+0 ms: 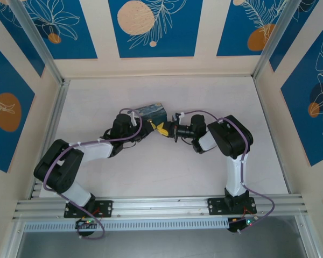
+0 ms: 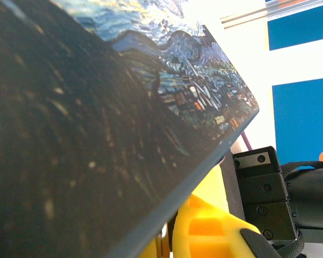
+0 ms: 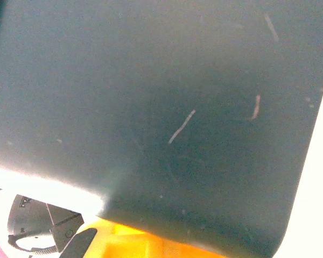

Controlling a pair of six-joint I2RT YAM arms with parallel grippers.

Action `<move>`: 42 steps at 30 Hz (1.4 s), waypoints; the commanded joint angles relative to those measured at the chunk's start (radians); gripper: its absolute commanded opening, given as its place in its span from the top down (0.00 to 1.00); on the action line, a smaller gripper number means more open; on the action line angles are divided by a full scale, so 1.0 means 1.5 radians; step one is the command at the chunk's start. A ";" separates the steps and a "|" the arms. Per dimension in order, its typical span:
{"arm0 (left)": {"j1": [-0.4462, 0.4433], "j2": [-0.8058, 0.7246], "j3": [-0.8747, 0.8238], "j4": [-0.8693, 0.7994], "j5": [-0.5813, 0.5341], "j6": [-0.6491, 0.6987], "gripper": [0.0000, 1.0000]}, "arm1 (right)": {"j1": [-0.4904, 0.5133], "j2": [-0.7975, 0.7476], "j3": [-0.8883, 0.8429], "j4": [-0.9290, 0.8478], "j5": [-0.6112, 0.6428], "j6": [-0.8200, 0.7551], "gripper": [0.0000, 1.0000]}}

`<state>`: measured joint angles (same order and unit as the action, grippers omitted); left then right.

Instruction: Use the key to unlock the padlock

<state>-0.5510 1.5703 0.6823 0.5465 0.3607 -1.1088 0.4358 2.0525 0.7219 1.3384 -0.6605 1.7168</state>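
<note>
Two tiny things matter, and both are too small to pick out: the padlock and key, I judge, sit where the arms meet at frame centre, just below the painted box [image 1: 153, 112]. There the left gripper [image 1: 156, 126] and right gripper [image 1: 168, 129] nearly touch; the left has its jaws nearly closed, most likely on something, but I cannot tell whether the right's jaws are closed. The step looks like bringing key to keyhole. Next the right gripper opens. Around lies a pale table [image 1: 167, 172], with blue leaf-patterned wall panels [image 1: 155, 27] across the top.
</note>
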 commanded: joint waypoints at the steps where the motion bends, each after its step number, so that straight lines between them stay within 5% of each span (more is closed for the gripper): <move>1: -0.028 -0.003 0.029 0.068 0.103 0.012 1.00 | -0.002 -0.011 -0.012 0.013 -0.012 -0.014 1.00; 15: -0.034 0.022 0.035 0.052 0.080 0.012 1.00 | 0.027 -0.025 0.019 -0.002 -0.017 -0.003 0.98; 20: -0.033 0.016 0.035 0.001 0.022 0.010 1.00 | -0.008 -0.050 -0.034 -0.016 -0.020 -0.022 0.60; 25: -0.031 0.020 0.039 -0.025 0.001 0.005 1.00 | -0.041 -0.107 -0.098 -0.096 -0.033 -0.082 0.45; 30: -0.030 0.020 0.043 -0.040 -0.002 0.005 1.00 | -0.066 -0.217 -0.148 -0.288 -0.043 -0.204 0.44; 32: -0.029 0.019 0.048 -0.050 0.001 0.007 1.00 | -0.065 -0.289 -0.130 -0.476 -0.021 -0.307 0.44; 36: -0.028 0.014 0.059 -0.068 0.008 0.009 1.00 | -0.025 -0.418 -0.020 -0.876 0.126 -0.577 0.45; 42: -0.027 0.016 0.077 -0.087 0.021 0.007 1.00 | 0.062 -0.449 0.094 -1.079 0.361 -0.789 0.49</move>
<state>-0.5938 1.6005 0.7506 0.4126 0.3595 -1.1156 0.4816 1.3781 0.8238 0.0288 -0.3450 0.7940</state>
